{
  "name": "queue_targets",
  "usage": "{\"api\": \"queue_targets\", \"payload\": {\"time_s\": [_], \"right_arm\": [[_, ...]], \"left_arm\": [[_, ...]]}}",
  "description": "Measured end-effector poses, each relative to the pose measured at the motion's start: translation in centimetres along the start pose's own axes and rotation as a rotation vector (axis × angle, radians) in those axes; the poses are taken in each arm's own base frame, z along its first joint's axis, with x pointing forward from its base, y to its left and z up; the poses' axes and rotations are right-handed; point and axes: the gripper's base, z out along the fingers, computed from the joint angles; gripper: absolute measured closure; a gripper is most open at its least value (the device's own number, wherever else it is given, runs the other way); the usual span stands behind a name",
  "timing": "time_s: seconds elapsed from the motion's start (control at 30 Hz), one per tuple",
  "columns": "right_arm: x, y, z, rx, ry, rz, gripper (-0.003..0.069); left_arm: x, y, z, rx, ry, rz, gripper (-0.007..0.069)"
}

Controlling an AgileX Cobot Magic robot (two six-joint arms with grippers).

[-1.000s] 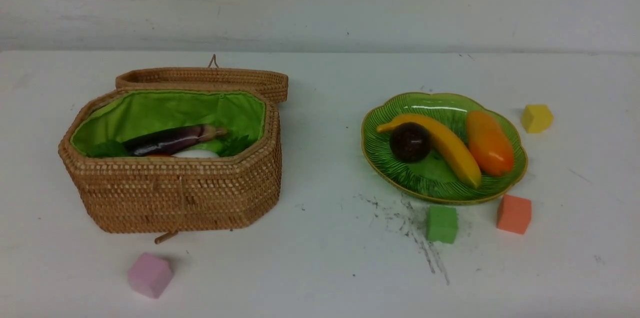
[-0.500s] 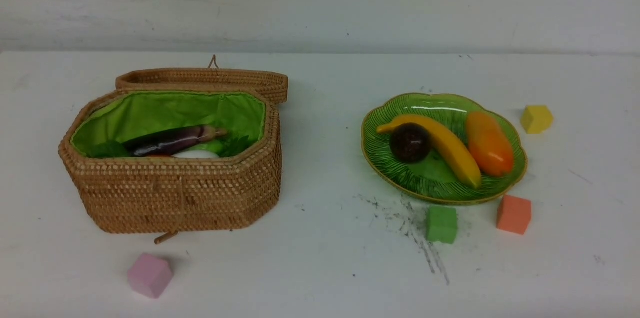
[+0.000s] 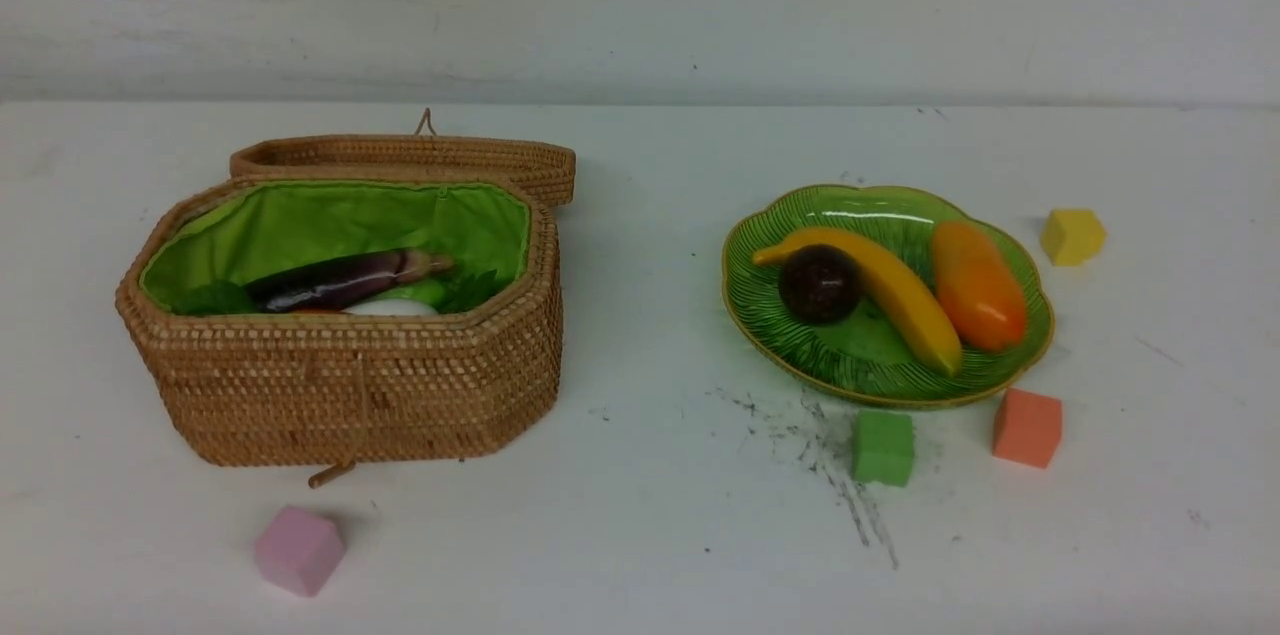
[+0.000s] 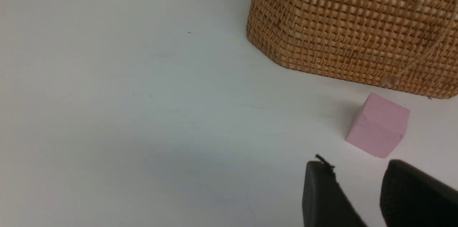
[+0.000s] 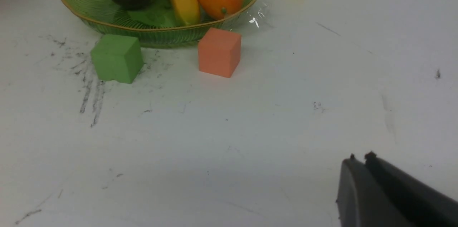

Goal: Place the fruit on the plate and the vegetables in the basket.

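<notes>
— What does the front view give that the wrist views lack?

— The inside of the octagonal brown woven rattan basket [image 3: 340, 370] with its bright green lining: the glossy dark purple eggplant [image 3: 345, 278] lies in it on top, with a white radish [image 3: 392, 308] and green leaves partly hidden beneath. Its woven lid [image 3: 405, 158] is tipped back behind it. The left wrist view shows only the basket's outer wall [image 4: 354, 30].

— And the fruit?

— All on the shallow green ribbed glass plate [image 3: 800, 345]: the round dark purple-brown mangosteen [image 3: 820, 283], the long yellow banana [image 3: 880, 290] and the oval orange-yellow mango [image 3: 978, 285], touching one another.

— The arms?

— Only in the wrist views. The left fingers [image 4: 357, 191] stand narrowly apart and empty, near a pink foam cube [image 4: 378, 125]. The right fingers [image 5: 361, 162] are pressed together (hardly a slit between them), holding nothing.

— Any writing?

— None legible.

— The surface?

— A white worktop [image 3: 660, 535], scuffed with dark streaks beside a green foam cube [image 3: 884, 448]; an orange foam cube [image 3: 1027, 428] and a yellow foam cube [image 3: 1072, 236] sit just beside the plate. A pale wall [image 3: 640, 5] stands behind.
</notes>
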Motion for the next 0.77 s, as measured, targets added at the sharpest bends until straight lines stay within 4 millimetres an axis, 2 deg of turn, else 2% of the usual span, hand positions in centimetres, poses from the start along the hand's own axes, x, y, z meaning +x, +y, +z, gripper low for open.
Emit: {"api": "queue_targets", "payload": {"time_s": [0.37,0.77], "right_arm": [[0.00,0.00,0.00,0.000,0.000,0.000,0.0601],[0.00,0.00,0.00,0.000,0.000,0.000,0.0583]], "left_arm": [[0.08,-0.39,0.01,0.070,0.015,0.025,0.0386],[0.08,-0.40,0.01,0.073,0.015,0.025,0.0386]]}}
